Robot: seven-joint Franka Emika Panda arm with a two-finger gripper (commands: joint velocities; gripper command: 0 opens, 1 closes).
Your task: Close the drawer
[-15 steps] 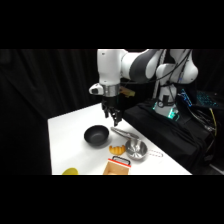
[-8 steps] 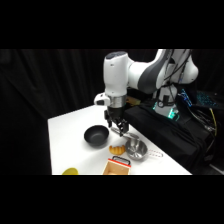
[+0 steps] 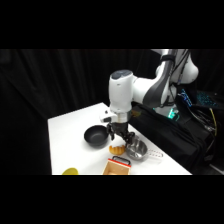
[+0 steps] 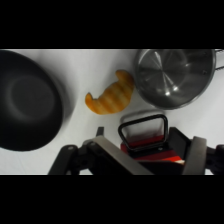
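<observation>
Two views. Side view: gripper (image 3: 118,136) hangs low over table (image 3: 70,135), between black bowl (image 3: 94,136) on left and metal pot (image 3: 136,149) on right; drawer (image 3: 118,165) sits at near table edge, just in front of gripper, beside yellow-orange croissant-shaped piece (image 3: 117,149). Finger state: cannot tell here.

Wrist view: drawer (image 4: 150,145) shows dark loop handle (image 4: 142,131) and red edge, between finger tips; fingers (image 4: 196,155) stand apart, clamped on nothing. Judgement: small wooden unit, stiff, light, likely to slide on smooth table; push on front face near handle, squarely.

croissant (image 4: 110,97) lies between bowl (image 4: 27,102) and pot (image 4: 172,75), behind the drawer (image 4: 145,137).
</observation>
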